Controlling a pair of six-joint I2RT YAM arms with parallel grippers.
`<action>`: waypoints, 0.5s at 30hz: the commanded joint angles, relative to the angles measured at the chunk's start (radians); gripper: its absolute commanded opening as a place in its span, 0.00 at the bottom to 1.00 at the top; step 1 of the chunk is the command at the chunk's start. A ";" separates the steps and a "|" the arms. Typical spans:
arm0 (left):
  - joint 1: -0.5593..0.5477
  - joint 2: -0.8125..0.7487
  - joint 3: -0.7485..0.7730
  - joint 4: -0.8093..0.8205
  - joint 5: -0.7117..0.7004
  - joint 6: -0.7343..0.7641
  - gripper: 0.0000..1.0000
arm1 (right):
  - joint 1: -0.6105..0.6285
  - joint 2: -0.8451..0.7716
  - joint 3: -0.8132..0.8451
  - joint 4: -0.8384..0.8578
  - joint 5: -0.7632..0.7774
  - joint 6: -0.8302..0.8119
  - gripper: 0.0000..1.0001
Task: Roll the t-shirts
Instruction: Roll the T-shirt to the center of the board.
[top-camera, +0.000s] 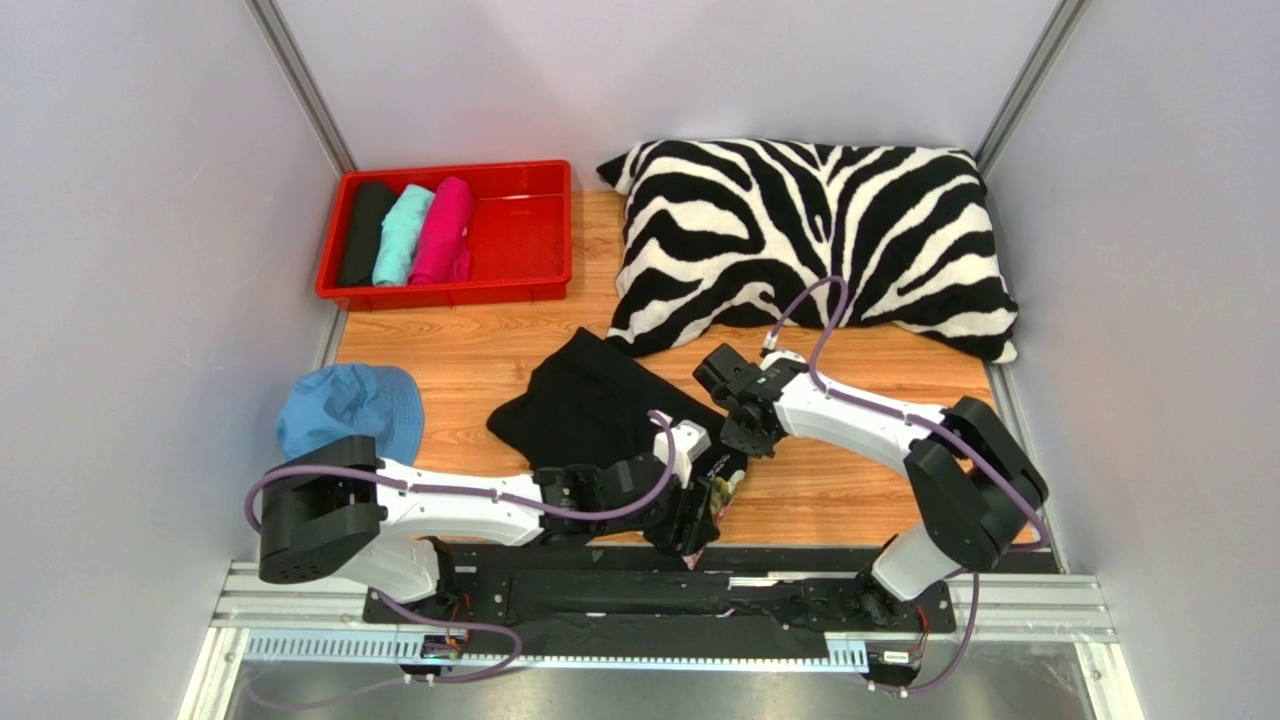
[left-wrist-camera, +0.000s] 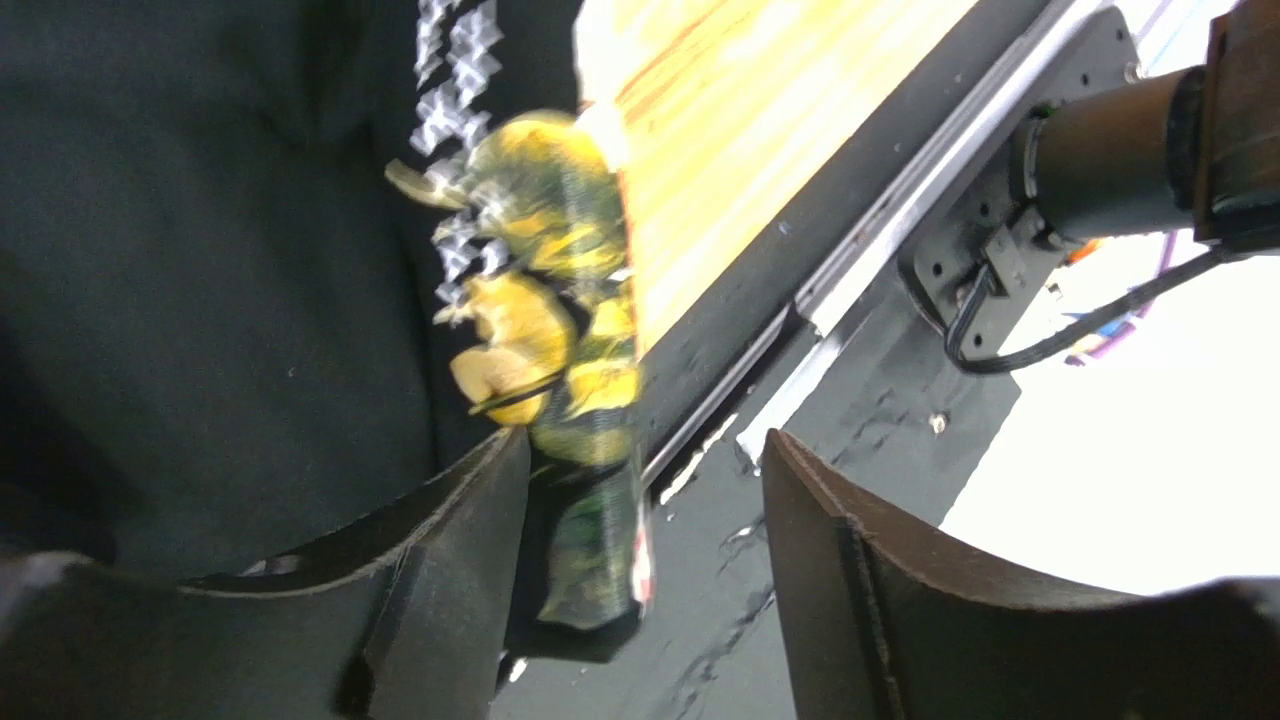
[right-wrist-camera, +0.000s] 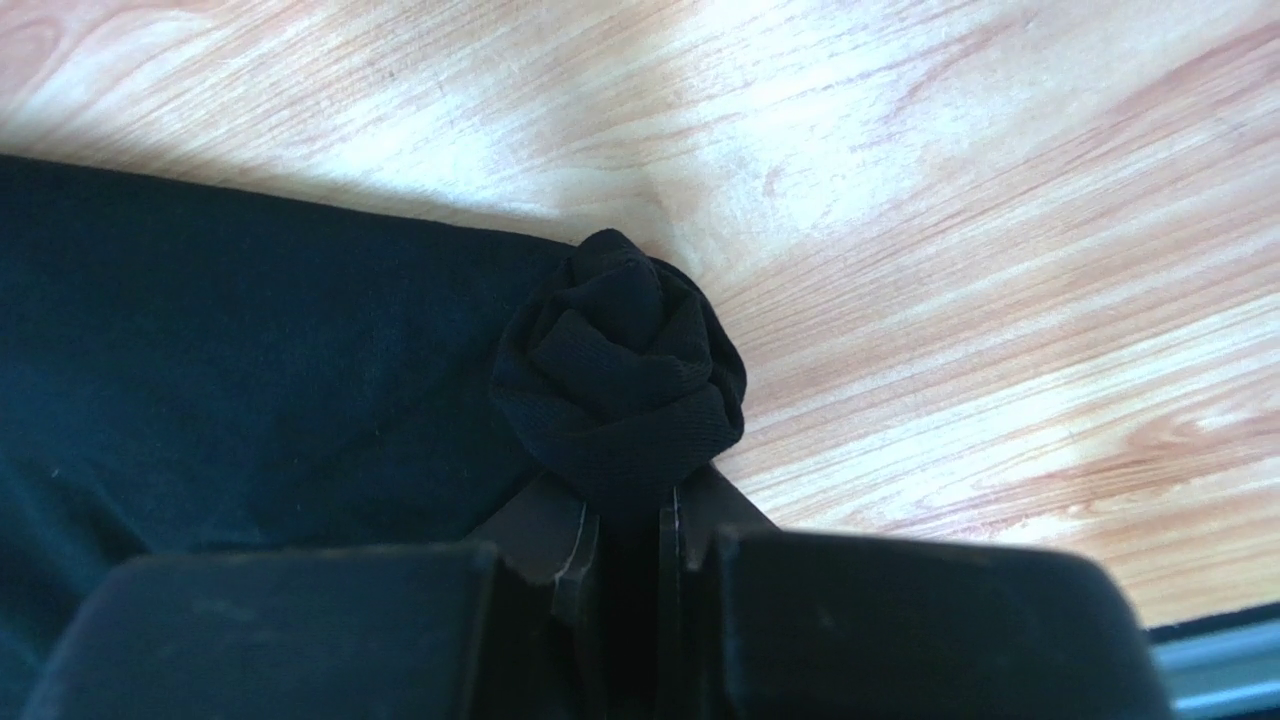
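Observation:
A black t-shirt (top-camera: 594, 398) with small white print and a yellow-green graphic (left-wrist-camera: 556, 300) lies crumpled on the wooden table's middle. Its printed edge hangs over the table's front edge. My left gripper (top-camera: 703, 510) is open over that edge; in the left wrist view (left-wrist-camera: 646, 585) the printed fabric lies against the left finger (left-wrist-camera: 451, 570). My right gripper (top-camera: 744, 428) is shut on a bunched corner of the black t-shirt (right-wrist-camera: 624, 375). Black (top-camera: 364, 233), teal (top-camera: 401, 233) and pink (top-camera: 443, 230) rolled t-shirts lie side by side in a red tray (top-camera: 526, 225).
A zebra-striped pillow (top-camera: 812, 240) fills the back right. A light blue cap (top-camera: 349, 408) lies at the left by the left arm. A black base plate and metal rail (top-camera: 676, 600) run along the near edge. Grey walls close in both sides.

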 joint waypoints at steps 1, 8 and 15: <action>-0.066 0.019 0.163 -0.215 -0.201 0.100 0.67 | -0.002 0.082 0.102 -0.132 0.042 0.007 0.00; -0.129 0.180 0.338 -0.394 -0.406 0.135 0.68 | -0.004 0.124 0.128 -0.164 0.017 0.007 0.00; -0.149 0.306 0.437 -0.486 -0.531 0.140 0.67 | -0.002 0.121 0.125 -0.173 0.012 0.007 0.00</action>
